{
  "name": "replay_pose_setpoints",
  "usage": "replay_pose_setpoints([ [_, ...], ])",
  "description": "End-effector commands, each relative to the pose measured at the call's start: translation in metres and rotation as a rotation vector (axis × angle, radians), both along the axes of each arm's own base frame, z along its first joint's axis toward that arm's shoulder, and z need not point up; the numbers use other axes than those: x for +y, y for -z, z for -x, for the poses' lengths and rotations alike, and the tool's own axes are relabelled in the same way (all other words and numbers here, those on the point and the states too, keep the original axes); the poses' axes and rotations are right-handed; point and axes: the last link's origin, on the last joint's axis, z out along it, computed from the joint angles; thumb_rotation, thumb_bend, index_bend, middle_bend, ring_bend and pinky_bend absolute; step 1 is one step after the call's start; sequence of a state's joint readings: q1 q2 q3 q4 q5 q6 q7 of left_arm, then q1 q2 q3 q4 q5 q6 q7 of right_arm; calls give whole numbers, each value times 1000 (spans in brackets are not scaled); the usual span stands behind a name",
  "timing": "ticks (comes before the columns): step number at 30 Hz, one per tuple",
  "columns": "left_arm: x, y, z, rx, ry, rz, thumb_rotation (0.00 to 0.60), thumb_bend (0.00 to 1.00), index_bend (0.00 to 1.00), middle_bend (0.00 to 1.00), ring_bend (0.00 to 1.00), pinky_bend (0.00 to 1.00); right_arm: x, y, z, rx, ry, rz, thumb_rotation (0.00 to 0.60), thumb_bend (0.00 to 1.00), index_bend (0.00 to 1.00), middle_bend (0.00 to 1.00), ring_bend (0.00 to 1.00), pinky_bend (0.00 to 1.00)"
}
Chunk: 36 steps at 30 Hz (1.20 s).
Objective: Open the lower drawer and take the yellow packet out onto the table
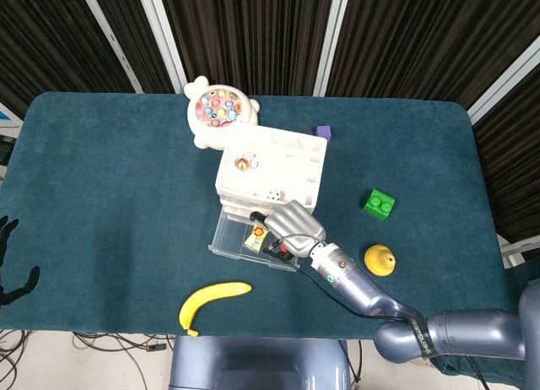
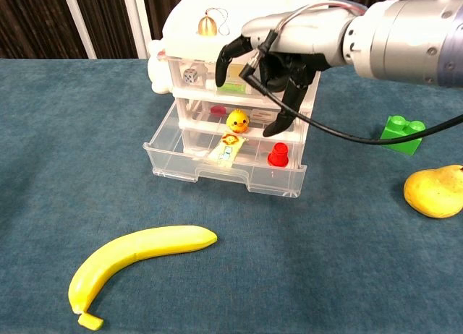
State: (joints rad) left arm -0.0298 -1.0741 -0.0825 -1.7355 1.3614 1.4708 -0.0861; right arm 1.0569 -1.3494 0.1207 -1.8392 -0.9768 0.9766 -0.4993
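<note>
The white drawer cabinet (image 1: 270, 166) (image 2: 246, 30) stands mid-table with its lower drawer (image 2: 217, 176) (image 1: 224, 238) pulled out. The yellow packet (image 2: 226, 147) (image 1: 256, 235) lies flat inside it, beside a yellow duck toy (image 2: 236, 120) and a red piece (image 2: 278, 155). My right hand (image 2: 278, 56) (image 1: 291, 223) hovers above the drawer's right half, fingers apart and pointing down, holding nothing and clear of the packet. My left hand (image 1: 8, 272) shows only as dark spread fingers at the left edge of the head view, far from the cabinet.
A banana (image 2: 137, 258) (image 1: 213, 300) lies in front of the drawer. A yellow pear (image 2: 434, 191) (image 1: 380, 260) and a green brick (image 2: 400, 131) (image 1: 379, 203) sit to the right. A fishing toy (image 1: 221, 110) and a purple block (image 1: 323, 132) are behind the cabinet.
</note>
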Motion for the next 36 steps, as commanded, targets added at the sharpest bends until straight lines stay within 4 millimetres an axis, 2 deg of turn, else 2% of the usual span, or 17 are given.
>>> replay_pose_setpoints([
  [1, 0, 0, 0, -1, -1, 1, 600, 355, 45, 0, 0, 0, 0, 9, 1, 46, -69, 43, 600, 191, 287, 1000, 1000, 1000],
  [7, 0, 0, 0, -1, -2, 3, 600, 356, 45, 0, 0, 0, 2, 21, 2, 87, -123, 105, 600, 192, 287, 1000, 1000, 1000],
  [18, 0, 0, 0, -1, -4, 3, 600, 356, 45, 0, 0, 0, 11, 34, -8, 107, -130, 150, 600, 191, 287, 1000, 1000, 1000],
  [36, 0, 0, 0, 0, -4, 4, 600, 356, 45, 0, 0, 0, 6, 48, -10, 177, -175, 133, 600, 192, 309, 1000, 1000, 1000],
])
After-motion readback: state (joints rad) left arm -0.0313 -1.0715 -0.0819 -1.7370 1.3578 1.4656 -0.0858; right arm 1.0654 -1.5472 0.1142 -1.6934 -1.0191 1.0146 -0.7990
